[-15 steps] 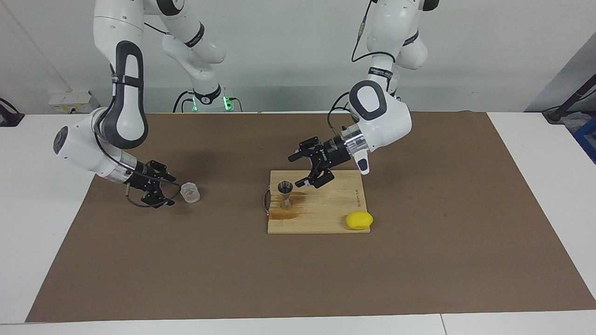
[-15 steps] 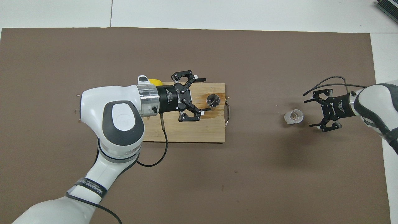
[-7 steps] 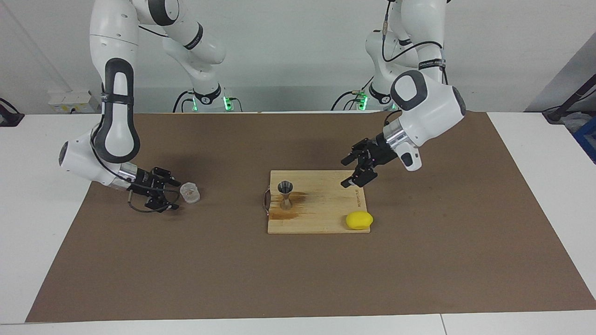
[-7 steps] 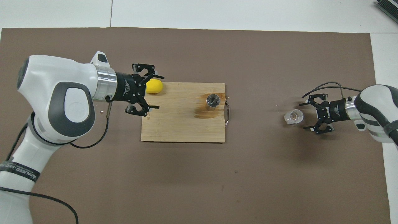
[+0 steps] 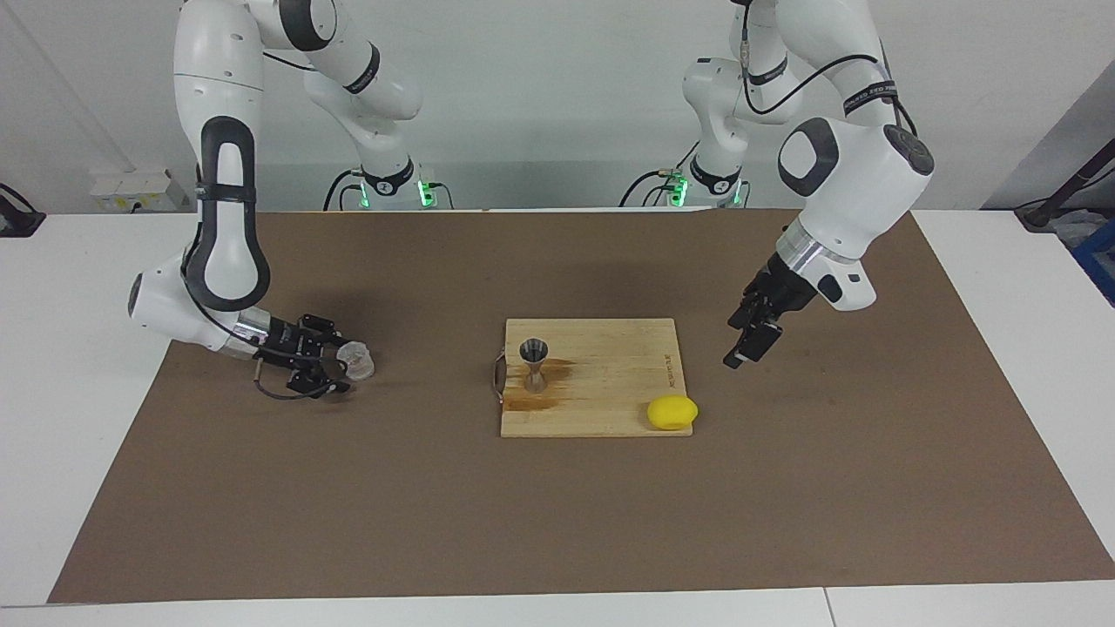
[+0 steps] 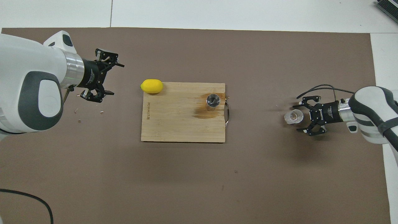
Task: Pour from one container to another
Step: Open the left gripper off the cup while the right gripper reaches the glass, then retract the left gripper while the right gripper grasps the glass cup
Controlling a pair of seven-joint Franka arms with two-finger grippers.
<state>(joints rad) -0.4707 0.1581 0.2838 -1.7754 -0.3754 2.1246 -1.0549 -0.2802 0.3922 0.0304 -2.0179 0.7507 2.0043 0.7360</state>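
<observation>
The clear squat cup [image 5: 355, 360] [image 6: 293, 116] stands on the brown mat toward the right arm's end of the table. My right gripper [image 5: 329, 367] [image 6: 301, 117] is low beside it and open, its fingertips just reaching the cup's sides, not closed on it. The steel jigger [image 5: 534, 366] [image 6: 213, 101] stands upright on the wooden board [image 5: 610, 392] [image 6: 180, 124], on the part of it toward the right arm's end. My left gripper [image 5: 747, 347] [image 6: 112, 78] is open and empty, raised over the mat beside the board, toward the left arm's end.
A yellow lemon [image 5: 672, 412] [image 6: 151, 86] lies at the board's corner farthest from the robots, toward the left arm's end. A dark wet stain marks the board beside the jigger. A metal handle sticks out of the board's edge near the jigger.
My left gripper has drawn back from the jigger, across the board and out over the mat toward the left arm's end. My right gripper has edged closer to the clear cup.
</observation>
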